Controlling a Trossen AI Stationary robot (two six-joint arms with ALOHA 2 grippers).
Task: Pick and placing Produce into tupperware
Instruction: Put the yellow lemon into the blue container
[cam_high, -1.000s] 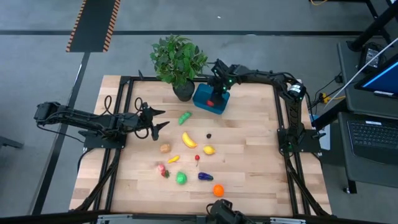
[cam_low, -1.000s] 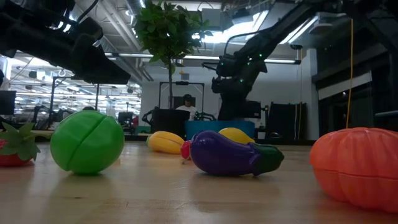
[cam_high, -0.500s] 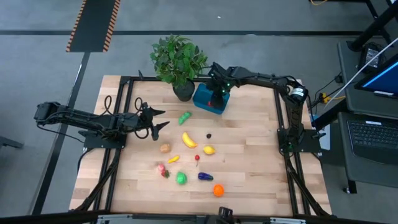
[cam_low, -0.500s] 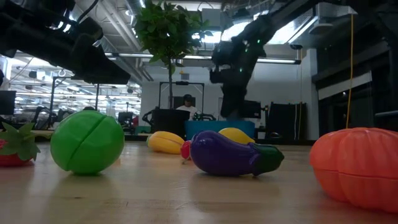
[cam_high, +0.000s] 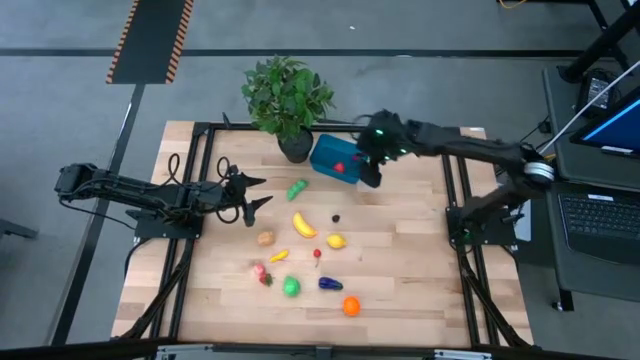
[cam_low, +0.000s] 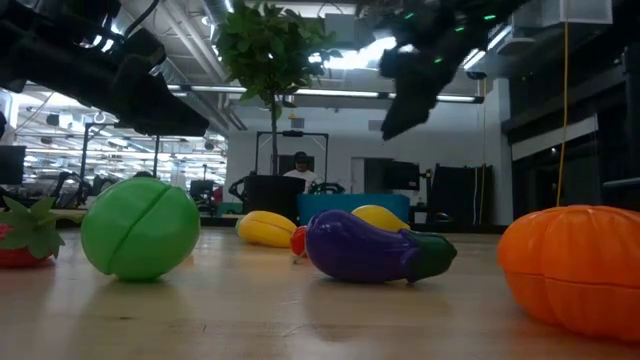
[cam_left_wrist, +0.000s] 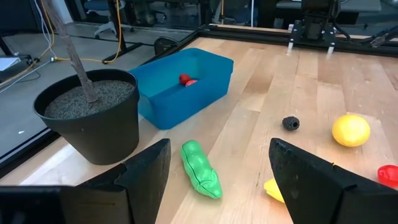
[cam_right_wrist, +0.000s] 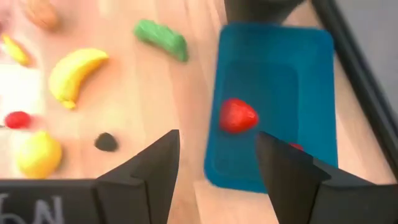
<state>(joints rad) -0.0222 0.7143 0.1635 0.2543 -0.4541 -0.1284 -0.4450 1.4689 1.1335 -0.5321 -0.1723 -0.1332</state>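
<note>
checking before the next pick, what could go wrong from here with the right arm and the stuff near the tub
The potted plant stands right beside the blue tupperware, so the right gripper, empty with jaws apart, might brush its leaves or pot on later drops.

The green pea pod and small dark piece lie close by; a low swing could knock them away.

The left gripper waits near the pea pod, so both arms could crowd there.
</note>
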